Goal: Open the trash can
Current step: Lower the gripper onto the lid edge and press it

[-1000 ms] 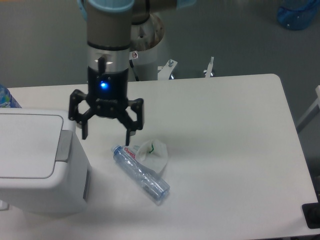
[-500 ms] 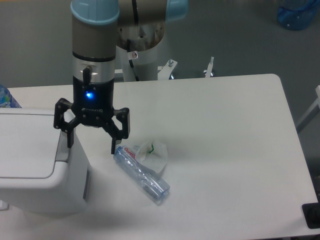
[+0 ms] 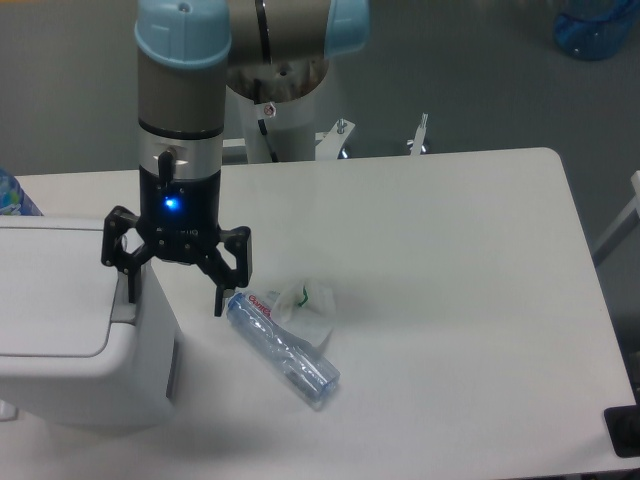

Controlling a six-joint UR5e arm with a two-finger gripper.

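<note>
At left of frame I hold the gripper wide open and empty, one finger above the bin's grey tab, ready to press it.

The trash can, a boxy white plastic bin with rounded corners, stands upright at the table's nine o'clock edge, flat lid closed, grey push tab at three o'clock.

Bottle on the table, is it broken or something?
It looks squashed. The clear bottle lies on its side on the table, crumpled, beside a scrap of white wrapper. Nothing has spilled, and the trash can stands upright, lid shut.
</note>
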